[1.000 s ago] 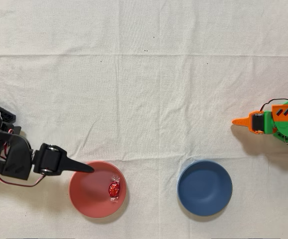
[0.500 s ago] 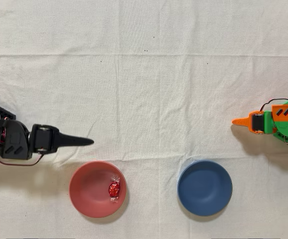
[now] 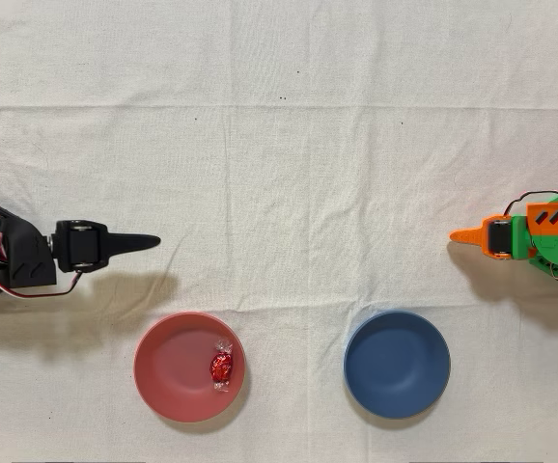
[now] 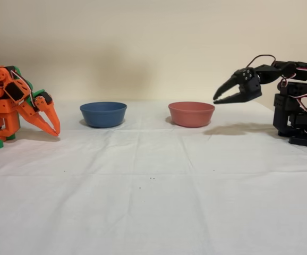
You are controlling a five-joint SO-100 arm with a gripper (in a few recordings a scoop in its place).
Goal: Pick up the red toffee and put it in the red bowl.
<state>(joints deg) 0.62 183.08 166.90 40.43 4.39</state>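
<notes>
Gripper (image 4: 221, 95) of my black arm hangs in the air with its two fingers slightly parted and nothing between them, seen from the fixed view just right of the red bowl (image 4: 191, 113) and above rim height. From overhead the gripper (image 3: 149, 241) points across the white cloth on the table (image 3: 289, 145), apart from the red bowl (image 3: 168, 371) and on the far side of its rim. Inside that bowl lies the red toffee (image 3: 221, 366), resting right of the bowl's centre in the overhead view, its clear twisted ends showing. A dark blue bowl (image 3: 397, 364) sits well apart from the red bowl, and beyond it stands the idle orange arm (image 3: 530, 236).
</notes>
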